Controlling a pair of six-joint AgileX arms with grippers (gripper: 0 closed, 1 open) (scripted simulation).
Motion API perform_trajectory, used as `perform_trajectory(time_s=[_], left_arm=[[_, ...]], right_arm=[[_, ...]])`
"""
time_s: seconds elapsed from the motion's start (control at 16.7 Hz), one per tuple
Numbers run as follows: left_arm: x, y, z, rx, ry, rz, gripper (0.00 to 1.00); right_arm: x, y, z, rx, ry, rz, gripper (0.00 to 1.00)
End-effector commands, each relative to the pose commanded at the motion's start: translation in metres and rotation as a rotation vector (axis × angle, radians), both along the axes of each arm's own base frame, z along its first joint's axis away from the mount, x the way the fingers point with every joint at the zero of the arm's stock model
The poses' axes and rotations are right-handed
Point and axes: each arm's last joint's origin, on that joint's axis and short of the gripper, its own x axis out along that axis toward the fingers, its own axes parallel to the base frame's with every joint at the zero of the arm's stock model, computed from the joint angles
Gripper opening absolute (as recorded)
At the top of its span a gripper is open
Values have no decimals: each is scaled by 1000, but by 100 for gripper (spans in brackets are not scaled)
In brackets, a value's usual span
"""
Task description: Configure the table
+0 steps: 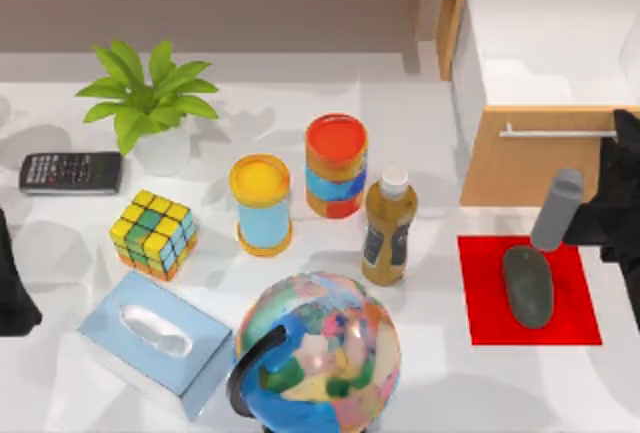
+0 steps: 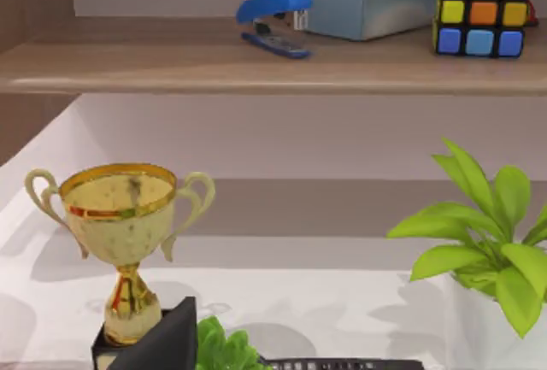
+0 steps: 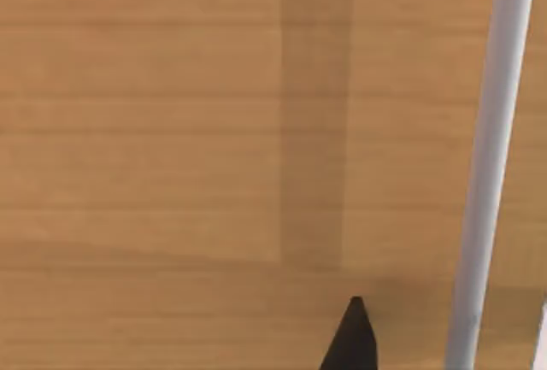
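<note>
The white table (image 1: pixel 440 383) carries many objects. At its right edge my black right arm (image 1: pixel 620 203) hangs in front of the light-brown drawer cabinet (image 1: pixel 520 168), whose drawer (image 1: pixel 545 48) is pulled open with a white inside. In the right wrist view the wooden drawer front (image 3: pixel 171 131) and its silver handle bar (image 3: pixel 487 156) are very close, with one black fingertip (image 3: pixel 352 340) below them. My left arm (image 1: pixel 12 288) is parked at the table's left edge; one of its fingertips (image 2: pixel 167 340) shows in the left wrist view.
A red mat (image 1: pixel 480 273) holds a dark grey mouse (image 1: pixel 527 286). A bottle (image 1: pixel 389 228), two cans (image 1: pixel 336 165), a globe (image 1: pixel 320 353), tissue box (image 1: pixel 155 343), cube (image 1: pixel 153 234), calculator (image 1: pixel 70 172) and plant (image 1: pixel 148 98) crowd the table. A trophy (image 2: pixel 124 233) stands beneath a shelf (image 2: pixel 171 62).
</note>
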Motion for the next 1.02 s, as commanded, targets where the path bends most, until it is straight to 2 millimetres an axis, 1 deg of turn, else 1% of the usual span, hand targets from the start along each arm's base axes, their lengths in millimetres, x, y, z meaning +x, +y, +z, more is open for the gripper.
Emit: perform_trajectory(time_s=[0.18, 0.24, 0.78, 0.9, 1.02], left_arm=[[0, 0, 0, 0, 0, 0, 100], [0, 0, 0, 0, 0, 0, 100], [0, 0, 0, 0, 0, 0, 100], [0, 0, 0, 0, 0, 0, 100], [0, 0, 0, 0, 0, 0, 100]], right_arm=[[0, 0, 0, 0, 0, 0, 2], [0, 0, 0, 0, 0, 0, 0], [0, 0, -1, 2, 5, 0, 0], [9, 0, 0, 3, -1, -3, 0], [22, 1, 0, 2, -1, -3, 0]])
